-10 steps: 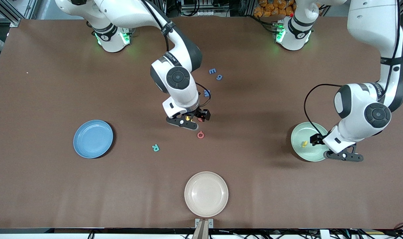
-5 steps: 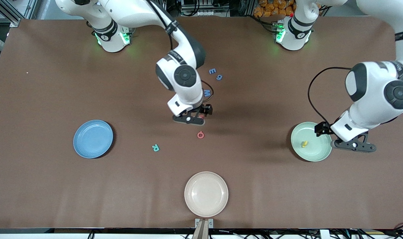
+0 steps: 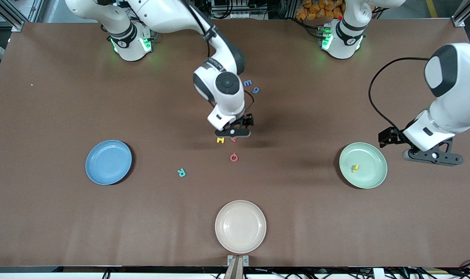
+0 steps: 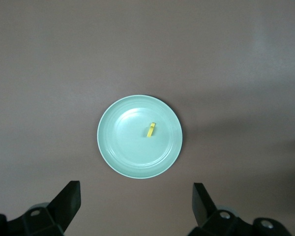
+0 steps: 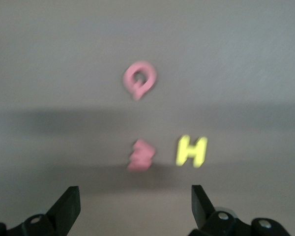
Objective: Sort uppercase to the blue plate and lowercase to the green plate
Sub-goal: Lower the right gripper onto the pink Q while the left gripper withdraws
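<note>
My right gripper (image 3: 233, 134) hangs open and empty over the table's middle, just above the red w (image 3: 233, 139) (image 5: 141, 156) and beside the yellow H (image 3: 220, 140) (image 5: 191, 150). The red Q (image 3: 234, 157) (image 5: 139, 78) lies nearer the front camera, and the teal R (image 3: 181, 172) nearer still. The blue E-like letter (image 3: 248, 82) and blue g (image 3: 255, 90) lie near the bases. The blue M is hidden by the right arm. The blue plate (image 3: 108, 162) is bare. The green plate (image 3: 368, 174) (image 4: 123, 147) holds a thin yellow letter (image 3: 355, 167) (image 4: 151, 129). My left gripper (image 3: 431, 157) (image 4: 136, 206) is open beside that plate.
A cream plate (image 3: 240, 226) sits by the table's front edge, with nothing in it. The brown table (image 3: 64, 97) has bare stretches at both arms' ends.
The left gripper rose and drew off the green plate toward its own end of the table; the yellow letter stayed. The right gripper shifted toward the bases, uncovering the yellow H.
</note>
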You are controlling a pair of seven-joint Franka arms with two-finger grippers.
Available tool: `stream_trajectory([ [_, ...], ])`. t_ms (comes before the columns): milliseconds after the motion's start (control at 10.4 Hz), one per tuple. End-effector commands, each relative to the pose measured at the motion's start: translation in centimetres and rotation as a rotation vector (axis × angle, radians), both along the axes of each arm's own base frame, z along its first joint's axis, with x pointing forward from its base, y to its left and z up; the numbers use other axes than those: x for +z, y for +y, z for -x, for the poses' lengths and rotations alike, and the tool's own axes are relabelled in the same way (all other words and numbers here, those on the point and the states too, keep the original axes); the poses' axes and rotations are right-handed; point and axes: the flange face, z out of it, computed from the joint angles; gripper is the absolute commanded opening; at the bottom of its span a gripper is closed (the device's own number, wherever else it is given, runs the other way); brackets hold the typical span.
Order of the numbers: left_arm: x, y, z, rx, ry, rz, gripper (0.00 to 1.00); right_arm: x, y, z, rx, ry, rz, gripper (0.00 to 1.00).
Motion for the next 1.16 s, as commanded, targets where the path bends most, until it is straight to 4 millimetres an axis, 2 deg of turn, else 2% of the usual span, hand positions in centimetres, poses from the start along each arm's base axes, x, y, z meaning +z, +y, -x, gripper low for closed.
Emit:
stream_trajectory([
  [0,1.0,0.9,0.3,0.01,0.007,0.028,1.0,-0.2,-1.1,-4.9,0.001,-0.04,-0.025,1.0],
  [96,1.2,0.6,0.2,0.011,0.004,0.028,1.0,-1.0,-1.3,-6.9,-0.017,-0.054,-0.034,1.0],
  [289,1.5,0.0,0.1,0.006,-0.002,0.027,1.0,-3.7,0.2,-8.8,-0.015,-0.081,-0.046,1.0],
  [386,1.9,0.3,0.0,0.007,-0.011,0.028,1.0,-4.8,1.0,-9.0,-0.001,-0.089,-0.047,1.0],
  [675,2.9,0.1,-0.2,0.009,-0.016,0.024,1.0,-6.0,1.6,-8.5,0.028,-0.084,-0.039,1.0],
  [964,2.1,-0.5,-0.2,0.008,0.0,0.022,1.0,-6.1,1.5,-8.3,0.031,-0.07,-0.027,1.0],
  [1061,1.3,0.0,-0.5,0.013,0.011,0.018,1.0,-6.2,1.6,-7.9,0.032,-0.057,-0.017,1.0],
])
